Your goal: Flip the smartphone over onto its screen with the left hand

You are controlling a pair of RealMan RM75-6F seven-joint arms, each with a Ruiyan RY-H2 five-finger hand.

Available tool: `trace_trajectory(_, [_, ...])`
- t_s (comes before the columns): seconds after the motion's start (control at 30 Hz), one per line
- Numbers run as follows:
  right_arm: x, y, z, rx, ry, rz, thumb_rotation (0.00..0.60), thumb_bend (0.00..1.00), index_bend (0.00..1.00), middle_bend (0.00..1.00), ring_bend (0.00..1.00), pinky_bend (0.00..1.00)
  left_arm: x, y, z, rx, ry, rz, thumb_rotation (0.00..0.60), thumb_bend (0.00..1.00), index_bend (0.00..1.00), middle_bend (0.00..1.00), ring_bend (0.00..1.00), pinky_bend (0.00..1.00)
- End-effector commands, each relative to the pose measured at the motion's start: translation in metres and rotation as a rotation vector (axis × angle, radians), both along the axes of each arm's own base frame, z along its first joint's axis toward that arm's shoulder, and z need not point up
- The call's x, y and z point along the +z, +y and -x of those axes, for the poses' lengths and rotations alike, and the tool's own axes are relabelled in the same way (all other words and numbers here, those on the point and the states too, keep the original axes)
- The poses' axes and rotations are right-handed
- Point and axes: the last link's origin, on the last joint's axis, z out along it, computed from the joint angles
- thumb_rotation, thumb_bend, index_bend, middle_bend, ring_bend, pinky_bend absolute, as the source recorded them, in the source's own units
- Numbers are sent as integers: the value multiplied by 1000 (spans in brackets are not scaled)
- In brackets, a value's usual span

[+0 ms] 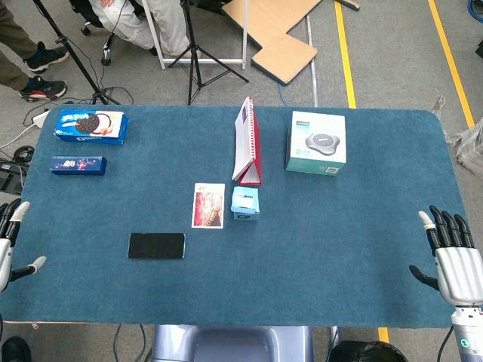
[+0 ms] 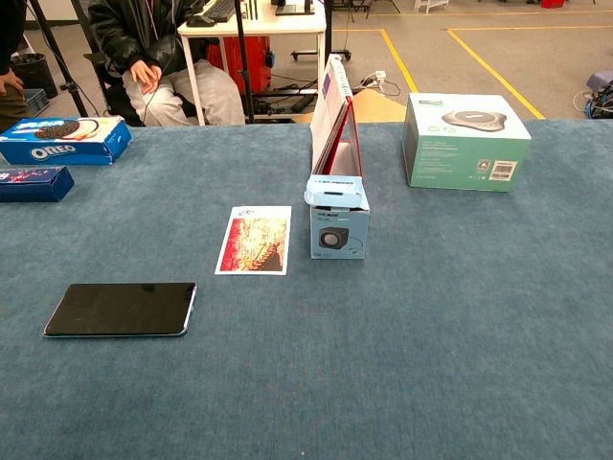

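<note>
This looks like a robotics lab or test hall; grey concrete floor [image 1: 392, 45] with yellow lane lines [image 1: 343, 53] running along the upper right; black tripod stands [image 1: 198, 53] planted behind the blue-felt table [image 1: 339, 249]; loose cables [image 1: 19, 139] and a power strip at the far left; flattened cardboard [image 1: 283, 34] on the floor; a seated person [image 2: 153, 57] by a white desk [image 2: 254, 24] at upper left.
</note>
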Motion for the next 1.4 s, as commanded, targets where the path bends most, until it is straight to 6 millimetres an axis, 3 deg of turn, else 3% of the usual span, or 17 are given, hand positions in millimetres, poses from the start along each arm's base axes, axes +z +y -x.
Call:
trace_trajectory(0.03, [0,0,0,-3,-1,0,600,0,19,0,0,0,-1,0,0,2,6,6,600,0,0,0,0,0])
trace_trajectory(0.37, [1,3,0,-7,-5,4,600,0,22,0,0,0,-20,12,-8,-6,28,109,600,0,0,0,0,0])
trace_trajectory(0.67, [0,0,-1,-5,-10,-6,600,0,22,0,0,0,-87,57,-70,-73,96,338,600,0,0,6,0,0])
trace_trajectory(0.93, [-2,-3,5,-27,-7,-9,600,0,25,0,0,0,-151,73,-125,-111,187,458,600,0,81,108,0,0])
trace_trajectory(1.17, [-4,-5,7,-40,-1,-13,600,0,25,0,0,0,-186,75,-150,-85,239,515,600,13,114,164,0,0])
trace_trajectory(1.4, [-5,-7,9,-47,-1,-17,600,0,26,0,0,0,-206,77,-162,-71,269,527,600,64,122,170,0,0])
